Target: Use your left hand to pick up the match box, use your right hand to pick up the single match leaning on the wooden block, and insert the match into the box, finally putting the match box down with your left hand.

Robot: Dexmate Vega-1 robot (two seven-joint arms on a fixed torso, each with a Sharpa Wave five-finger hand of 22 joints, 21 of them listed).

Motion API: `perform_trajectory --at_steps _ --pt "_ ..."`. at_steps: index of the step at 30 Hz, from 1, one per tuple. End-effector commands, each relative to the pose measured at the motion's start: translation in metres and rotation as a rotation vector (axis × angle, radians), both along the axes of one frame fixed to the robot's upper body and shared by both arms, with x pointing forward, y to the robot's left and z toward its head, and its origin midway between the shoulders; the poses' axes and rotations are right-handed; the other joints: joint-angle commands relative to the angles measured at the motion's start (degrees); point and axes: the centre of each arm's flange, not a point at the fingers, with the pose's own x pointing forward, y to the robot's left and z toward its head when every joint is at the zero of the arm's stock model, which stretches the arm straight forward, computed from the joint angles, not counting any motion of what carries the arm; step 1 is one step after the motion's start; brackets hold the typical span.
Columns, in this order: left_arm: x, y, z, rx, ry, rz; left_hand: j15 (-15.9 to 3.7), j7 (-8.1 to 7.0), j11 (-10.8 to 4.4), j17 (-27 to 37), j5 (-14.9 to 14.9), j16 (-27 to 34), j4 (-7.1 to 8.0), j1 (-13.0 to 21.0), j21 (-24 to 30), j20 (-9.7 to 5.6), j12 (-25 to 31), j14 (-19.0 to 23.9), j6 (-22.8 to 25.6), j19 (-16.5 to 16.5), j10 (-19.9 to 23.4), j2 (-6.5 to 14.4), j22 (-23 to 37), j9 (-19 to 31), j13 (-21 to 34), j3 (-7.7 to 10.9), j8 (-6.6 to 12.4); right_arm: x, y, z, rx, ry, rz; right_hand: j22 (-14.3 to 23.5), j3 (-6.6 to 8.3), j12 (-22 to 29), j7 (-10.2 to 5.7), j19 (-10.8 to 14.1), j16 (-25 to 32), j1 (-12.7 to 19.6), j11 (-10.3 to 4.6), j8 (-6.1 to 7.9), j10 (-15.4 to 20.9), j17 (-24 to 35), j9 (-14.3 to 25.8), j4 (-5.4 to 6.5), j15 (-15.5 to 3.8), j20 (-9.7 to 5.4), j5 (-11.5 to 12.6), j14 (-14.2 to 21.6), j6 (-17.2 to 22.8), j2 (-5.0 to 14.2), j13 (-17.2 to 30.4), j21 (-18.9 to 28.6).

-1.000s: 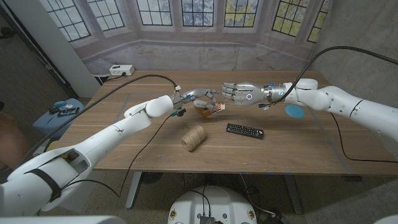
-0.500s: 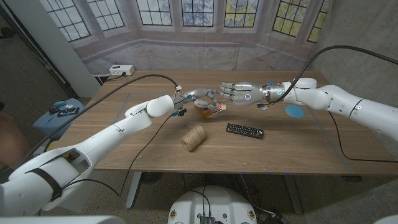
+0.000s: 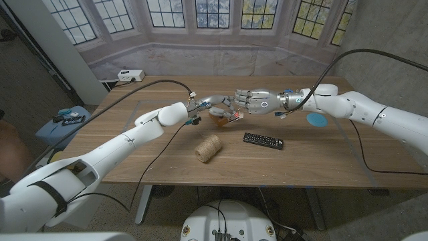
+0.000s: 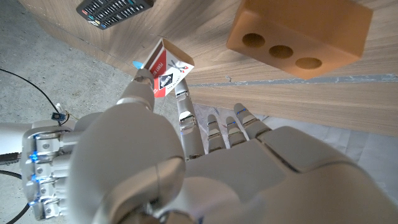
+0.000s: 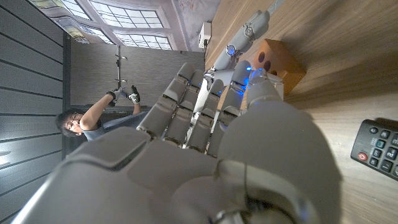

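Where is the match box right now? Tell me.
In the head view the match box is held up near the table's middle by the left hand, just above the wooden block, with the right hand close beside it.

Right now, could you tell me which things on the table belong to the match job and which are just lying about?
Part of the job:
- match box, held up by the left hand
- wooden block with three holes
- right hand, close to the box; I cannot make out the match

Just lying about:
- twine spool
- remote control
- blue disc
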Motion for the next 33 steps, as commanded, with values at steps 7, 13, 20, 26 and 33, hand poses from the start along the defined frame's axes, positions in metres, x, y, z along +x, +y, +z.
perform_trajectory --at_steps 7,13,20,26,33 --pt "0.001 0.003 -0.001 -0.003 0.008 0.005 0.05 -0.12 0.11 0.09 -0.1 0.26 0.01 -0.33 0.3 0.13 0.27 -0.32 -0.2 -0.21 0.11 0.19 0.16 0.19 0.11 -0.32 0.06 0.006 0.001 -0.002 0.007 0.027 -0.002 0.12 0.14 -0.03 -0.45 -0.23 -0.01 0.37 -0.03 0.11 0.11 0.19 0.27 -0.06 -9.17 -5.44 0.29 -0.29 -0.15 0.42 0.16 0.01" --pt "0.002 0.002 0.0 -0.004 0.008 0.003 0.02 -0.18 0.08 0.09 -0.1 0.27 0.0 -0.33 0.29 0.16 0.28 -0.29 -0.18 -0.24 0.14 0.18 0.16 0.18 0.11 -0.33 0.08 0.007 -0.001 -0.003 0.012 0.034 -0.004 0.12 0.13 -0.04 -0.41 -0.27 0.0 0.4 -0.06 0.11 0.06 0.22 0.28 -0.06 -9.23 -5.49 0.31 -0.25 -0.15 0.44 0.16 0.01" --pt "0.003 0.002 0.0 0.0 0.011 0.003 0.1 -0.19 0.04 0.09 -0.1 0.26 -0.02 -0.33 0.3 0.18 0.27 -0.35 -0.21 -0.24 0.09 0.19 0.16 0.17 0.11 -0.33 0.07 0.009 -0.004 -0.005 0.022 0.043 -0.009 0.11 0.11 -0.02 -0.45 -0.26 -0.04 0.3 -0.16 0.09 0.07 0.21 0.28 0.01 -9.15 -5.49 0.32 -0.2 -0.25 0.49 0.16 0.03" --pt "0.004 0.003 0.001 -0.001 0.012 0.003 0.06 -0.27 0.1 0.09 -0.1 0.26 -0.02 -0.33 0.29 0.19 0.27 -0.35 -0.23 -0.28 0.09 0.21 0.16 0.16 0.11 -0.33 0.08 0.011 -0.003 -0.009 0.025 0.052 -0.007 0.11 0.11 0.0 -0.51 -0.23 -0.14 0.29 -0.06 0.1 0.08 0.18 0.28 0.01 -9.15 -5.47 0.33 -0.23 -0.24 0.47 0.16 0.06" --pt "0.005 0.005 0.001 -0.003 0.014 0.003 0.04 -0.21 0.07 0.09 -0.11 0.26 -0.02 -0.35 0.3 0.22 0.27 -0.35 -0.26 -0.28 0.09 0.2 0.16 0.15 0.11 -0.34 0.07 0.015 -0.003 -0.011 0.024 0.06 -0.011 0.11 0.11 0.01 -0.5 -0.26 -0.21 0.21 -0.14 0.09 0.09 0.14 0.28 0.05 -9.15 -5.47 0.35 -0.14 -0.32 0.5 0.16 0.06"
